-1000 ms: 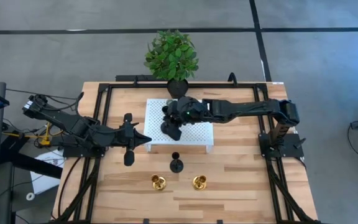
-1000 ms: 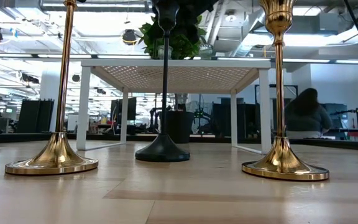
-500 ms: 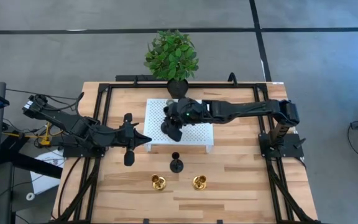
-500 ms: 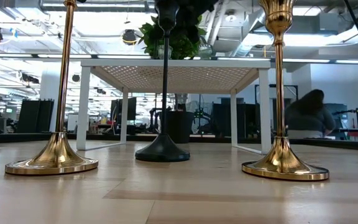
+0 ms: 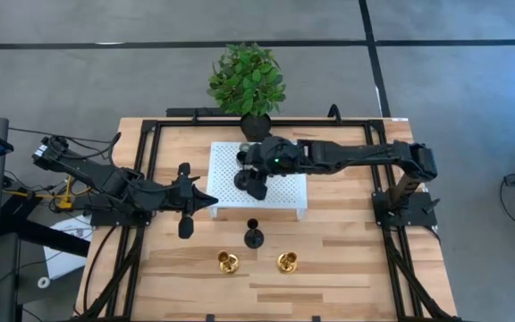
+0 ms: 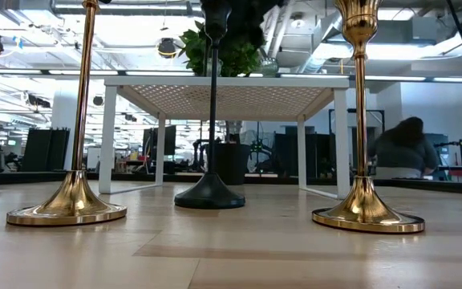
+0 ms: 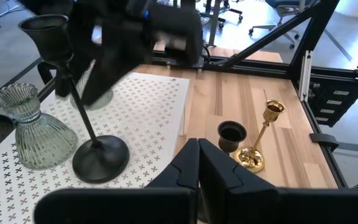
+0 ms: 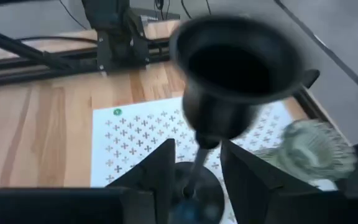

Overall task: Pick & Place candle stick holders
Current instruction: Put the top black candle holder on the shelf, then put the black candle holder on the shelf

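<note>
On the white perforated platform (image 5: 280, 199) a black candle stick holder (image 7: 98, 155) stands upright on its round base. My right gripper (image 8: 197, 150) is open; its fingers stand on either side of the thin stem (image 8: 197, 163), apart from it. Two grey-green holders (image 7: 35, 127) (image 7: 98, 94) stand on the platform beside it. On the table in front of the platform are another black holder (image 5: 253, 236) and two gold ones (image 5: 228, 262) (image 5: 286, 261). My left gripper (image 7: 199, 157) is shut and waits at the platform's left (image 5: 206, 201).
A potted green plant (image 5: 247, 80) stands behind the platform. Black frame rails (image 5: 146, 170) run along the table's left and right sides. Bare wood lies between the gold holders and the near edge. A person (image 6: 403, 148) sits in the room beyond.
My right gripper has drawn back a little toward the table's right edge and risen slightly. The black holder stays upright on the platform.
</note>
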Tool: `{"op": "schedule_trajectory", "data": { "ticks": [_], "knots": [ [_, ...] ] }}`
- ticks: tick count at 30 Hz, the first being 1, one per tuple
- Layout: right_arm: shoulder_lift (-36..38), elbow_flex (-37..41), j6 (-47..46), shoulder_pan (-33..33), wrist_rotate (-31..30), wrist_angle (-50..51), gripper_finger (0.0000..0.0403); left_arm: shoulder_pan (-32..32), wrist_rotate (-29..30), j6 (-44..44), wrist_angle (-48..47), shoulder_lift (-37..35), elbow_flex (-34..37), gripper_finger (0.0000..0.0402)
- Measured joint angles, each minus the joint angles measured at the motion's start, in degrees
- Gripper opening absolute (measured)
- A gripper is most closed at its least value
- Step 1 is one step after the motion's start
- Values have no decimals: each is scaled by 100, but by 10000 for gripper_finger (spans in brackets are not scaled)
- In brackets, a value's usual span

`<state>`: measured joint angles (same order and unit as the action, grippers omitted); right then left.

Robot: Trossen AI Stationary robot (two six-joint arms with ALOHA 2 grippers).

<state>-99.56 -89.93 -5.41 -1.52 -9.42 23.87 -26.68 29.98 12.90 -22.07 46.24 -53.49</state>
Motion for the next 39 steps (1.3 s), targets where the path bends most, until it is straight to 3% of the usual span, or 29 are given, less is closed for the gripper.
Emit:
{"op": "schedule_trajectory", "data": {
  "ticks": [7,12,16,23,27,39],
  "knots": [
    [643,-4,0,143,33,428,146,0,0,0,1,-2,0,3],
    [1128,-11,192,420,243,1287,142,0,-2,1,-1,-2,0,3],
    [1396,-11,178,644,254,2123,110,0,-2,1,0,-2,0,3],
    [1444,-11,-256,1071,284,3131,11,0,-2,1,3,-2,0,3],
    [1383,102,-393,1425,337,3017,7,0,-4,14,5,3,0,3],
    [1404,1134,-679,2025,343,1112,1,1,-146,107,-1,239,0,3]
  ]
}}
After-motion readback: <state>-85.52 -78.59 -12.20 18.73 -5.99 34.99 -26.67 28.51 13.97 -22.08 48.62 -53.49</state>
